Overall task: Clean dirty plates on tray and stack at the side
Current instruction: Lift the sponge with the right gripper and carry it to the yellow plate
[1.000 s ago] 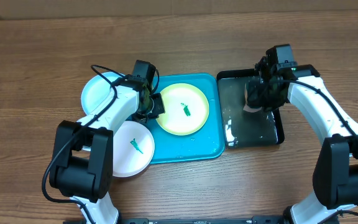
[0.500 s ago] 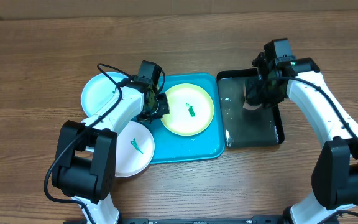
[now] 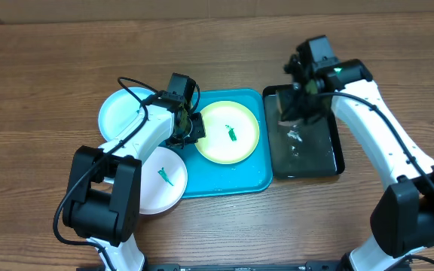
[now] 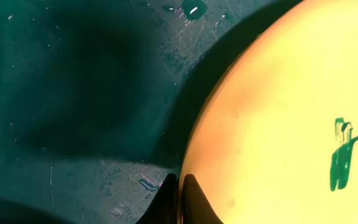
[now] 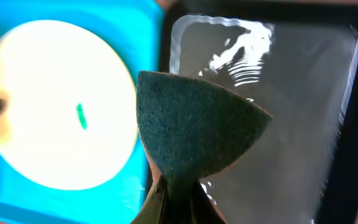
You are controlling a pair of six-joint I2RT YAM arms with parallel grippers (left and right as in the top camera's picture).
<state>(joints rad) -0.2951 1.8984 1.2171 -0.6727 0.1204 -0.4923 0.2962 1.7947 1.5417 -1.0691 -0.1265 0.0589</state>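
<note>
The yellow-green plate (image 3: 228,132) with a green smear lies on the turquoise tray (image 3: 232,179). My left gripper (image 3: 192,128) is shut on its left rim; the left wrist view shows the plate (image 4: 284,112) and my fingers (image 4: 180,202) pinching its edge. The pale blue plate (image 3: 120,111) lies left of the tray. The white plate (image 3: 163,177), with a green smear, overlaps the tray's left edge. My right gripper (image 3: 296,98) is shut on a dark green sponge (image 5: 194,127), held above the black tray (image 3: 304,143) near its left side.
The black tray (image 5: 291,118) holds a film of water and sits right of the turquoise tray. The brown wooden table (image 3: 44,75) lies all around. A black cable loops above my left arm.
My right gripper has lifted the sponge off the black tray and moved left, toward the turquoise tray. My left gripper shifted the yellow-green plate slightly right, then held still.
</note>
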